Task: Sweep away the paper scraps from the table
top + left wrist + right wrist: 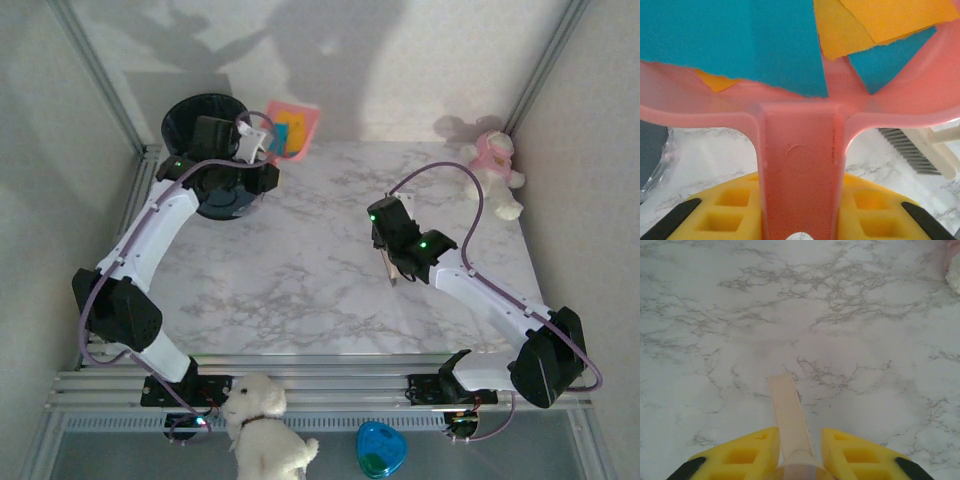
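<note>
My left gripper (258,138) (800,202) is shut on the handle of a pink dustpan (800,150) (300,125), held up at the back left beside a black bin (205,120). Inside the pan lie the paper scraps (287,131), teal pieces (755,45) and orange-yellow pieces (875,20). My right gripper (392,262) (799,452) hovers over the middle right of the marble table (300,270), shut on a cream brush handle (787,410) that sticks out forward between its yellow pads. Grey bristles of a brush (907,150) show past the pan.
A pink and white plush toy (497,170) sits at the back right corner. In front of the table's metal rail stand a white plush dog (262,425) and a blue heart-shaped object (381,448). Grey walls close in both sides.
</note>
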You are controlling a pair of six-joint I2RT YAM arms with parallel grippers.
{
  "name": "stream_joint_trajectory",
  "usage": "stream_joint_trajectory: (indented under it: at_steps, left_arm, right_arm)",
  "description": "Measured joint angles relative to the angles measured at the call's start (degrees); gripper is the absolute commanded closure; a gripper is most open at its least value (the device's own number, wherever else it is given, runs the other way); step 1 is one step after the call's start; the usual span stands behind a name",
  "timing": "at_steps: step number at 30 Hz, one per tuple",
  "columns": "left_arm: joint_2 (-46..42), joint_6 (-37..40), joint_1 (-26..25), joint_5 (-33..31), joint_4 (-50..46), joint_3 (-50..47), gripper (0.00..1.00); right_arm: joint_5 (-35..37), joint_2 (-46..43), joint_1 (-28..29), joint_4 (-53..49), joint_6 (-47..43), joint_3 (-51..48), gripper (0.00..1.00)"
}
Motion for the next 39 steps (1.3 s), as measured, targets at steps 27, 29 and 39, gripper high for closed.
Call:
stream_joint_trajectory:
  at_steps: [27, 29, 39]
  left_arm:
    - [4.46, -23.21, 16.74, 30.71, 16.37, 0.79, 1.00]
    - [6.14, -25.27, 17.29, 32.04, 16.72, 1.73, 1.00]
    - [12.09, -31.71, 17.68, 35.95, 17.20, 5.35, 1.00]
  right_arm:
    - [-0.17, 0.13, -0.11, -0.46, 0.04, 0.00, 1.00]
    - [-0.17, 0.13, -0.13, -0.46, 0.04, 0.00, 1.00]
    - [-0.20, 0.48, -0.28, -0.59, 0.22, 0.00, 1.00]
